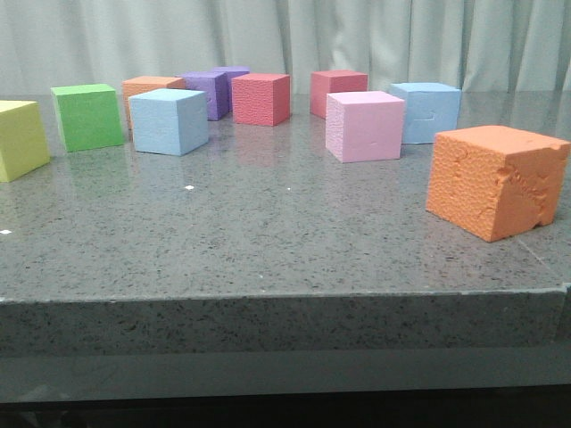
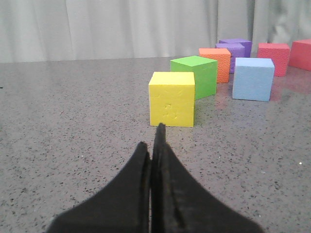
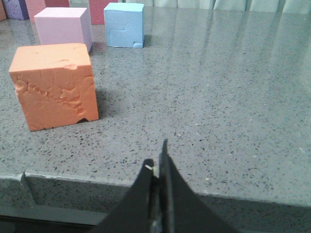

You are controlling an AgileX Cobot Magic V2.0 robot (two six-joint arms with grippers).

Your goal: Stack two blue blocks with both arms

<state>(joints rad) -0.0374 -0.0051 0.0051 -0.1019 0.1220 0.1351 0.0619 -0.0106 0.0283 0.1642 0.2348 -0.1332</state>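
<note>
Two blue blocks, one (image 1: 168, 121) left and one (image 1: 430, 111) right, are seen well apart on the table (image 1: 268, 241), unstacked; left claw (image 2: 154, 145) and right claw (image 3: 158, 162) are pressed together, empty.

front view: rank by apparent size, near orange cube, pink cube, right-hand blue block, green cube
1. Near orange cube: clearly largest, though it sits closest to the camera, so that may be nearness.
2. Pink cube.
3. Green cube and right-hand blue block: too alike to rank; the blue one is partly hidden behind the pink cube.
</note>
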